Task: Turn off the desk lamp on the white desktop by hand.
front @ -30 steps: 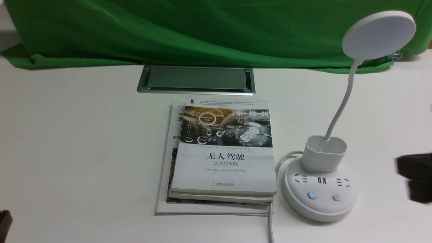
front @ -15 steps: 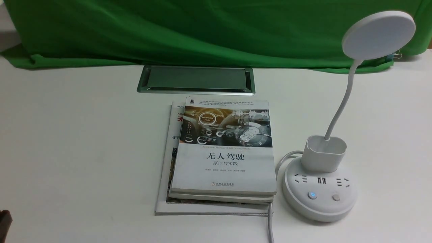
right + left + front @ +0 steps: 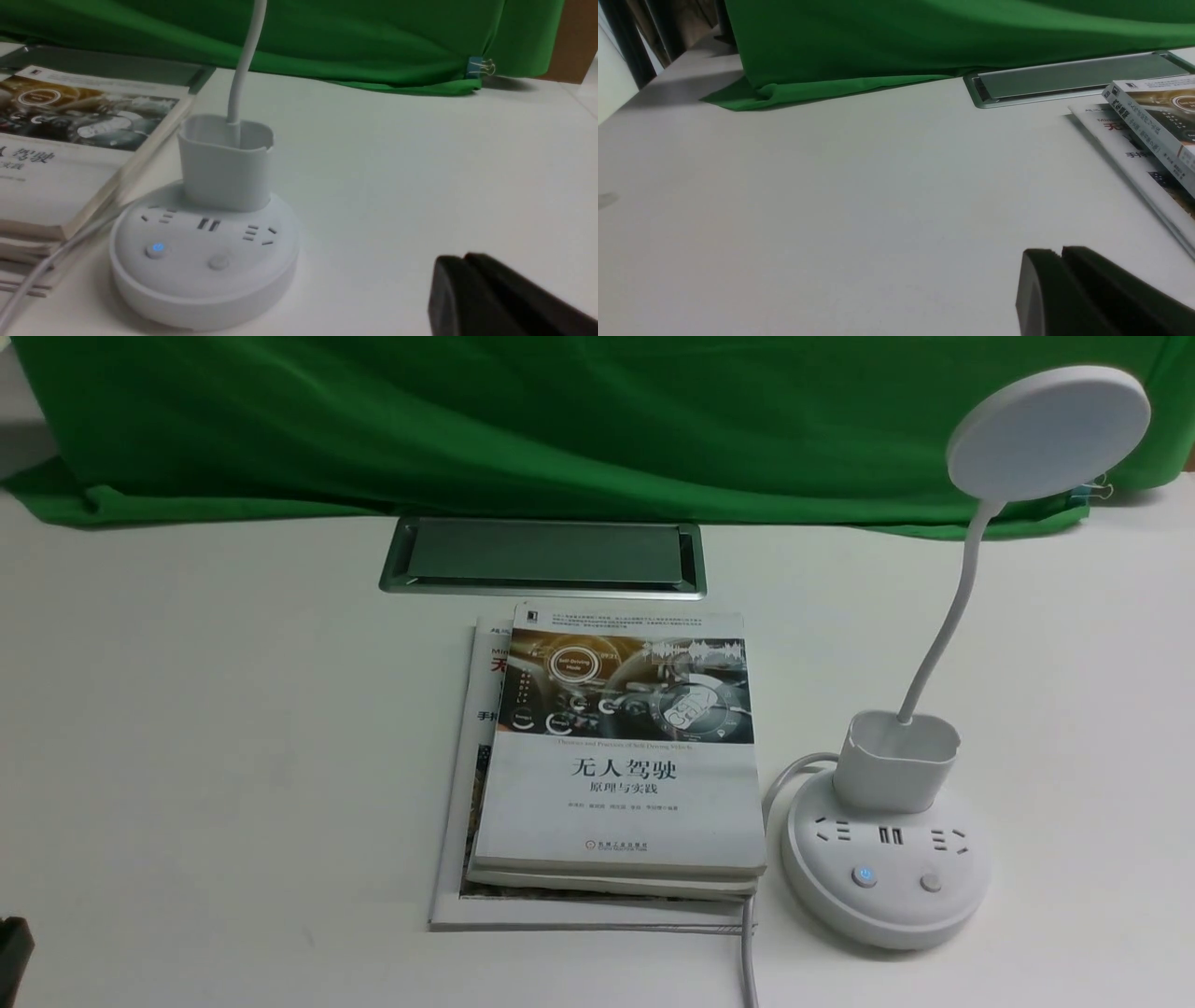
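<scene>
A green cloth (image 3: 597, 420) hangs behind, rumpled along its hem.

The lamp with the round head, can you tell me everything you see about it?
The white lamp looks like smooth plastic. It stands upright right of the books, on the white table. Its flat round head looks unlit, on a thin bent neck rising from a cup. The round base has sockets and two buttons, one glowing blue. A grey cord runs beside it. No gripper touches it.

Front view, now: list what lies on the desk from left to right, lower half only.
Stack of books → lamp's round base; the grey cable overlaps both in span, so it is left out.
</scene>
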Motion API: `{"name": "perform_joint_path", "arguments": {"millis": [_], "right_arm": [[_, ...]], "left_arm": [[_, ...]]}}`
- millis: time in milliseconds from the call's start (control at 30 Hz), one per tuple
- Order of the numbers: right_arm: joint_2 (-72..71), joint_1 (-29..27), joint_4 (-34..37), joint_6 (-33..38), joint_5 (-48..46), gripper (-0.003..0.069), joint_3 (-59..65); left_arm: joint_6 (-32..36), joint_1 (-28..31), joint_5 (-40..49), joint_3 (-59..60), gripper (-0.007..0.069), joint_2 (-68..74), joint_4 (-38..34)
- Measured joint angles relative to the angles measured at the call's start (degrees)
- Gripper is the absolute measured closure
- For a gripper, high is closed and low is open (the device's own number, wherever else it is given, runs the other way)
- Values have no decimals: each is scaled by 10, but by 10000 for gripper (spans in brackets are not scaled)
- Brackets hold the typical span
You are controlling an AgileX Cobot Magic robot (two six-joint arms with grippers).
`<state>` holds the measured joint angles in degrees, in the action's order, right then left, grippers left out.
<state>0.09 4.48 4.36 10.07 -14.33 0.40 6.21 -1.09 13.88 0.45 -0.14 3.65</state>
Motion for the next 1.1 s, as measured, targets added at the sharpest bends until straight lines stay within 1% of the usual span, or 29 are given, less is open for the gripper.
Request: {"name": "perform_joint_path", "arguments": {"millis": [1100], "right_arm": [[0,0,0,-14,-2,613,0]], "left_arm": [[-1,0,0,0,605,0,0]]}}
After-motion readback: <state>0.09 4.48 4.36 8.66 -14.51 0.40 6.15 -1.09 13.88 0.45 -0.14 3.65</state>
